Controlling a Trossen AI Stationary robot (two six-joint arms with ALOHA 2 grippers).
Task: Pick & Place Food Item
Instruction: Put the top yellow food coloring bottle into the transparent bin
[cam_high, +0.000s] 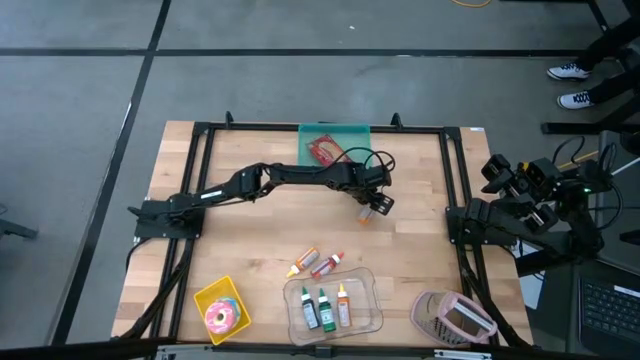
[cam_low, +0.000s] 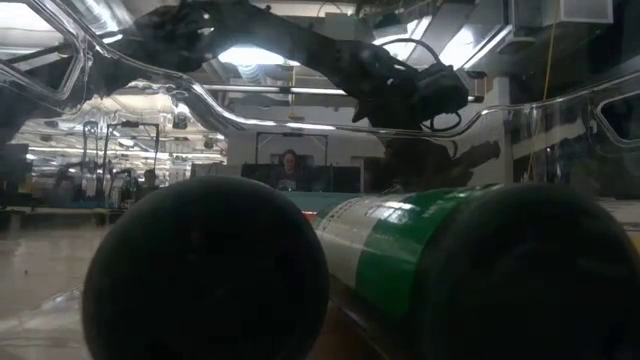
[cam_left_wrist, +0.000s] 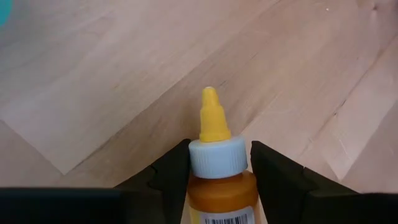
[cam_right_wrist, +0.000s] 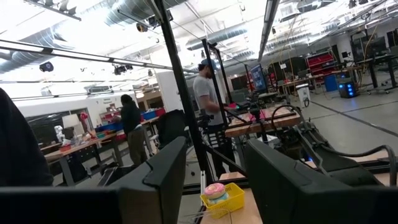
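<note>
Orange-filled bottle (cam_left_wrist: 219, 174), yellow nozzle and white cap, sat between the left gripper's (cam_high: 377, 206) two dark, closing fingers (cam_left_wrist: 169, 177), above bare wood near the middle of the table (cam_high: 250, 240). Counting from the near edge of the table in the high view: one yellow basket (cam_high: 212, 297) at the near left, holding one pink-frosted doughnut (cam_high: 222, 317); one clear plastic tray (cam_high: 365, 300) beside it, with three small bottles (cam_high: 326, 308) lying in a row inside, two green-topped and one orange-topped; one pink basket (cam_high: 430, 311) at the near right with a greyish item in it that could not be made out. Just beyond the clear tray, two more small bottles (cam_high: 316, 262) lay loose on the wood, side by side. That made six little bottles in all, five set down and one between the closing fingers. Farther back, at the far edge of the table, stood one teal bin (cam_high: 352, 132) with a reddish packet (cam_high: 323, 150) inside. Off the table's right side, the right gripper (cam_right_wrist: 214, 171) waited folded back and raised, its fingers apart and holding nothing. Past the table, in the right wrist view, two people (cam_right_wrist: 208, 99) stood among workbenches, and one more person (cam_low: 290, 165) sat far back in the low view.
</note>
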